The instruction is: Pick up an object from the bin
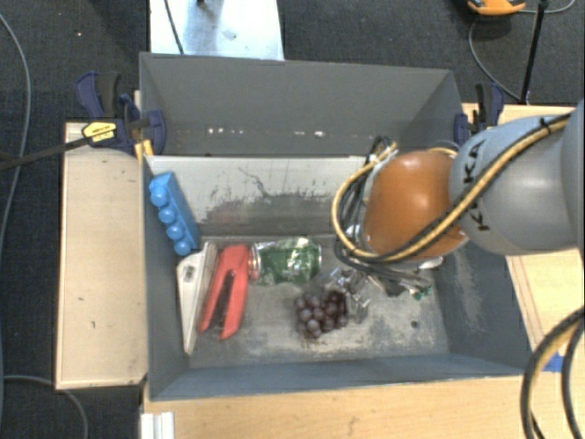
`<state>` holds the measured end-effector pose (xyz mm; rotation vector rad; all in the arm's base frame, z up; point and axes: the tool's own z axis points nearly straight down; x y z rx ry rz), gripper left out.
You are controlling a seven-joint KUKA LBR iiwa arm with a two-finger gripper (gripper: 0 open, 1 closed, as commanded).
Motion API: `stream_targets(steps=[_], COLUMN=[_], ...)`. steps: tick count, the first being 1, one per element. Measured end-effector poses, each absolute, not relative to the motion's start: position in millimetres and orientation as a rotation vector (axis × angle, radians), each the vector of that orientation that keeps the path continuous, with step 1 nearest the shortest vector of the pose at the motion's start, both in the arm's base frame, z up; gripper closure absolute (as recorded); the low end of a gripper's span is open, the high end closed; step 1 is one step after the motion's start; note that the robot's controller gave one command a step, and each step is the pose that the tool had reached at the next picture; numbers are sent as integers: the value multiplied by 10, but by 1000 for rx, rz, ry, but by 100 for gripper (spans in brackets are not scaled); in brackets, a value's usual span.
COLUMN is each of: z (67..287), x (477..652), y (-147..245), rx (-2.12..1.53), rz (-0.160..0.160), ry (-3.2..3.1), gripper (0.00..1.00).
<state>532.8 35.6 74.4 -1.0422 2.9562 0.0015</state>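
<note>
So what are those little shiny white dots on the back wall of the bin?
Camera view: that is glare, light bouncing off the bin's back wall in a row of bright spots; the crumpled green thing on the floor glints too.

The arm [521, 190] reaches in from the right, its orange-covered wrist [407, 204] bent low.

The arm [526, 195] comes in from the right, its orange cover [407, 204] and looped cables over the right half of the grey bin [402, 326], and the tool [355, 291] sits low, just right of a bunch of dark purple grapes [318, 314] near the middle of the floor. Just beyond the grapes lies a crumpled green wrapper [288, 261]. Left of it are a red clip-like thing [227, 291], a white piece [190, 293] and, against the left wall, a blue knobbed block [172, 213].
</note>
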Motion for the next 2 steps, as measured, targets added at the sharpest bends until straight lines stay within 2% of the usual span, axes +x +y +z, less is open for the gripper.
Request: stream_targets(steps=[2], z=[1138], x=[5335], y=[356], rx=[-1039], rz=[0], ry=[2954], gripper=[100])
